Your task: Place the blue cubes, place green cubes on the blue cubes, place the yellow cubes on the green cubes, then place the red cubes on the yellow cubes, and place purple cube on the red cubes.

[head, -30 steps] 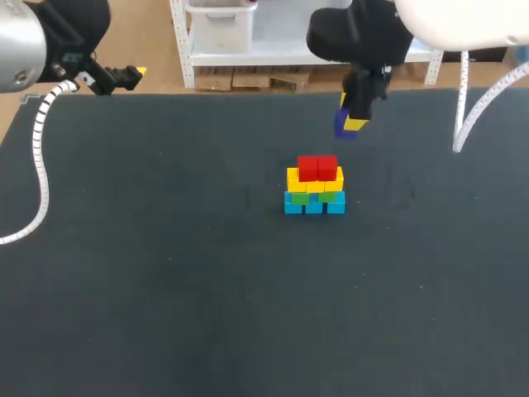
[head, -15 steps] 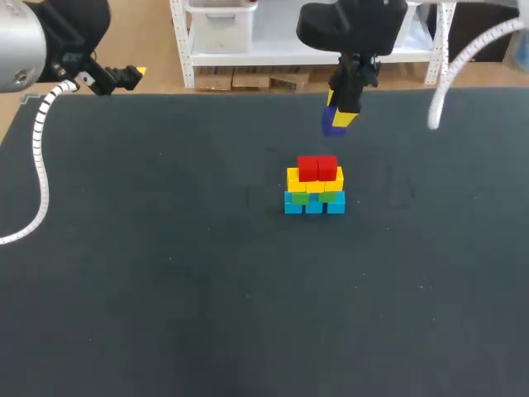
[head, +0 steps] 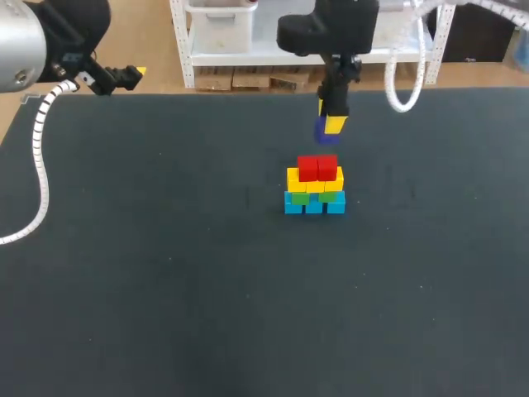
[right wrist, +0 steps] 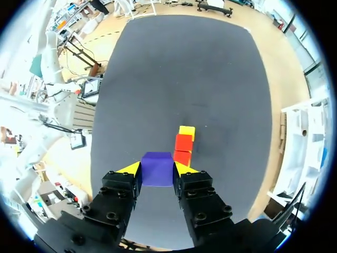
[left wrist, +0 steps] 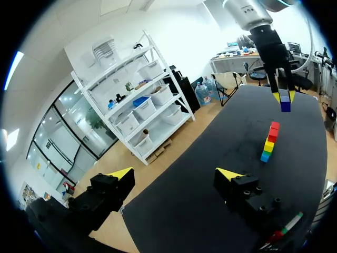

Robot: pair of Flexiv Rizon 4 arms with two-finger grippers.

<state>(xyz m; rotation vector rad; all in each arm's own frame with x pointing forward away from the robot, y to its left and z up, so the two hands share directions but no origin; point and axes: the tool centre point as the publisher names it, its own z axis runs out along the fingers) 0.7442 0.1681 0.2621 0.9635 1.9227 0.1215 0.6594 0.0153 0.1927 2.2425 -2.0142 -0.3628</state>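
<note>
the right gripper hangs above the far side of the dark table, its two yellow-tipped fingers pressed against opposite sides of the purple cube. the cube is in the air, just behind and above the stack near the middle of the table: blue cubes at the bottom, green cubes on them, yellow cubes next, red cubes on top. the left gripper sits off at the table's far left corner, fingers spread wide and holding nothing.
</note>
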